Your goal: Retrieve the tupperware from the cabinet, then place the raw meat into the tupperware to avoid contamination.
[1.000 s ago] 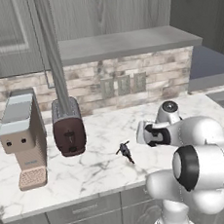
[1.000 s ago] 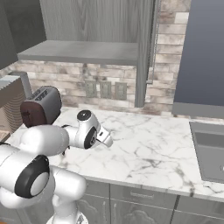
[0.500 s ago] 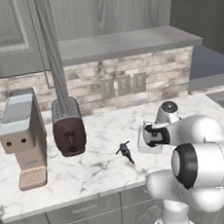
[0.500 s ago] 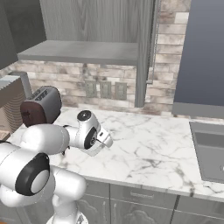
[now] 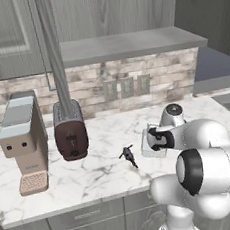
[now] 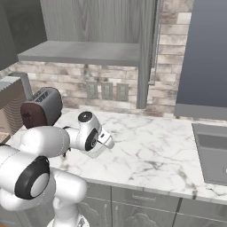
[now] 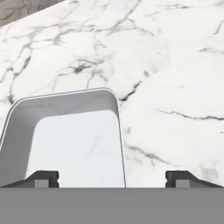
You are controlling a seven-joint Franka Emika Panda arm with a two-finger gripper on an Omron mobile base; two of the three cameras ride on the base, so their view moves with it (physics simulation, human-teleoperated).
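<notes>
Fingers [image 7: 43, 176] stand spread wide, one at the lower left and one at the lower right of the hand view, pinching nothing. They have just come apart, so the box is let go, and in the base views the arm has barely shifted over the last second.

The cabinet [image 5: 129, 44] fills the upper part of the left base view. One door is swung out edge-on, and the flat grey shelf inside is bare where it can be seen. Below it the marble desk [image 5: 93, 175] runs across the middle of the frame. A coffee machine [image 5: 22, 139] stands at the left, with a dark toaster [image 5: 70, 131] just beside it.

The tupperware [image 7: 65, 105] sits on the desk at the lower left of the hand view. It is open-topped with nothing in it, and its right wall lies between the two fingers.

A small dark object [image 5: 128, 156] lies on the desk near the centre of the left base view. It is too small to tell whether it is the meat.

Judging by this, fetching the box is done and loading the meat is not yet begun.
</notes>
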